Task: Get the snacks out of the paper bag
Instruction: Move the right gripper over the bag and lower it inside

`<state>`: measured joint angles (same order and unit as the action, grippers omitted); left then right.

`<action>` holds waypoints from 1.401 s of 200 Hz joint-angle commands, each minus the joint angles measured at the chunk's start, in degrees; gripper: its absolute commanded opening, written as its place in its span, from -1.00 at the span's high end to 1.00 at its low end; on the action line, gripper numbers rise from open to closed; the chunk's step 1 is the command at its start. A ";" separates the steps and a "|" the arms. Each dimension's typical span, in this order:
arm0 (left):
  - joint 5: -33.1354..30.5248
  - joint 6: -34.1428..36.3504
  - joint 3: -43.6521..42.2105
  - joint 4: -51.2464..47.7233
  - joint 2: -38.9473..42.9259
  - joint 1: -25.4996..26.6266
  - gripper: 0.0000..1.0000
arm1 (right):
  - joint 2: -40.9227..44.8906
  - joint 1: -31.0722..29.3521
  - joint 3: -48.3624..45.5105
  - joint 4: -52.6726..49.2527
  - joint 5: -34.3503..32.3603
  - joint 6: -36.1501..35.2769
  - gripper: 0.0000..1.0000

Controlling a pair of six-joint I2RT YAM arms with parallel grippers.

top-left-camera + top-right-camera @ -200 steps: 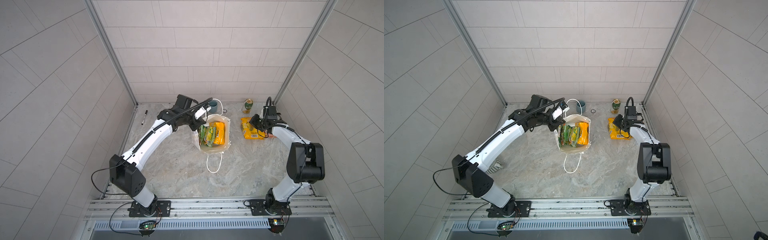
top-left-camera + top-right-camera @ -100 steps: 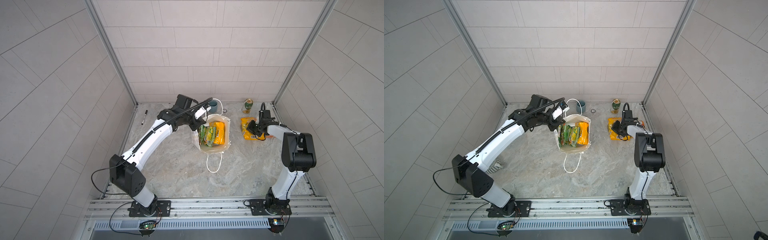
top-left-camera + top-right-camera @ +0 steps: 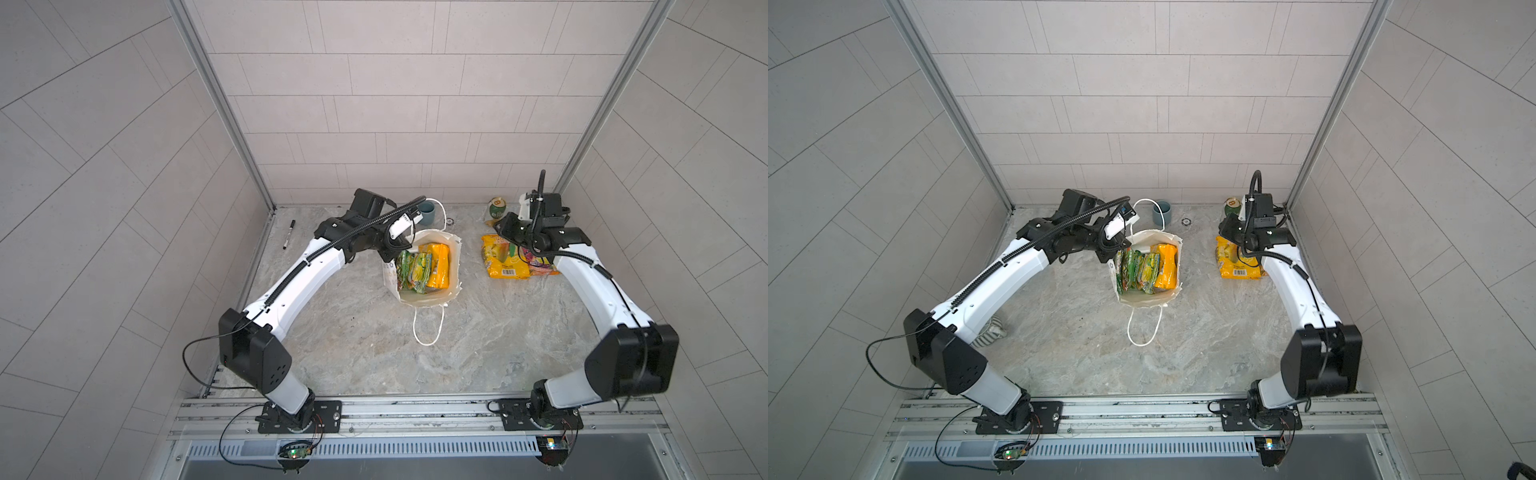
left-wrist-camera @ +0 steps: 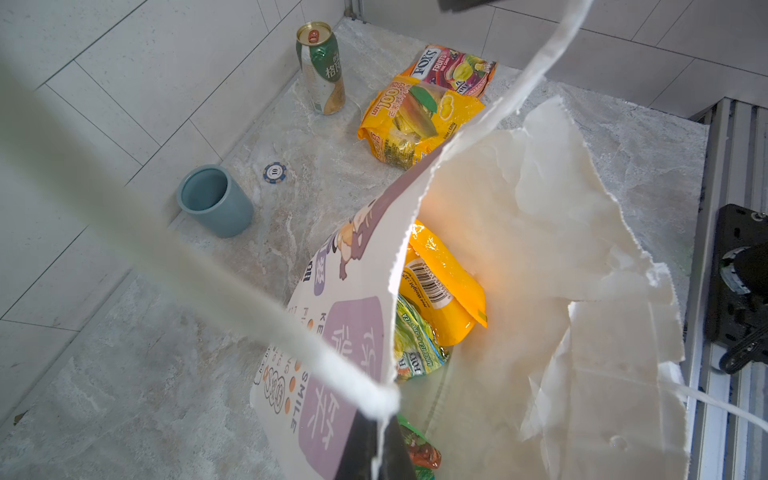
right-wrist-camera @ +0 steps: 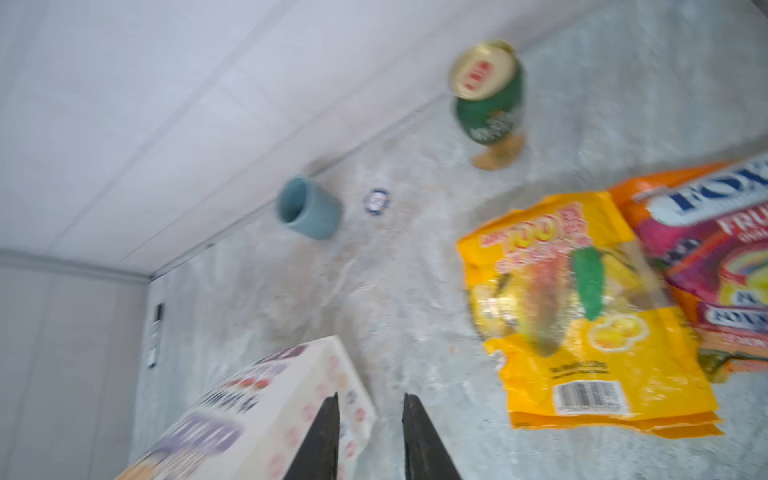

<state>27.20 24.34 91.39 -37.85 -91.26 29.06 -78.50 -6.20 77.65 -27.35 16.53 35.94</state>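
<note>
The white paper bag (image 3: 428,293) stands open mid-table, with a yellow snack packet (image 3: 438,266) and green ones (image 3: 411,272) upright inside. My left gripper (image 4: 380,449) is shut on the bag's rim where the cord handle (image 4: 249,307) joins; in both top views it sits at the bag's far left corner (image 3: 1106,251). On the table right of the bag lie a yellow packet (image 3: 500,259) and a pink-orange FOX'S packet (image 5: 715,249). My right gripper (image 5: 370,399) hangs above these, pointing toward the bag, open, nothing between its fingers (image 5: 332,415).
A green-and-gold can (image 3: 496,208) stands at the back beside the laid-out packets. A blue-grey cup (image 3: 427,212) and a poker chip (image 4: 274,172) sit behind the bag. A pen (image 3: 289,234) lies at the back left. A striped cloth (image 3: 992,332) lies under the left arm.
My right gripper's jaws have parted and the arm has swung its elbow out and lifted off the packets on the table. The left arm and the bag have not moved.
</note>
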 commanded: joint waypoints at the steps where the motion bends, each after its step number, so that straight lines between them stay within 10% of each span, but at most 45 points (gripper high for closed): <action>1: 3.77 1.48 0.96 0.27 2.38 0.84 1.00 | 8.72 -9.89 -3.13 -2.35 -6.20 -0.35 0.44; 70: 6.53 3.82 1.02 -2.00 3.06 1.11 1.00 | 18.95 -39.11 -16.30 8.47 -22.18 2.11 0.43; 172: 5.13 6.85 0.29 -3.72 2.96 2.14 1.00 | 4.47 -43.01 -21.06 18.83 -27.78 9.00 0.36; 280: 3.98 6.93 0.10 -3.73 3.28 2.49 1.00 | -5.69 -43.64 -17.59 20.07 -30.46 14.24 -0.21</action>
<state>29.28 30.52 91.37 -41.50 -90.30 30.74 -82.70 -49.52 57.54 -7.49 -11.75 48.73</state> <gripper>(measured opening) 0.044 0.585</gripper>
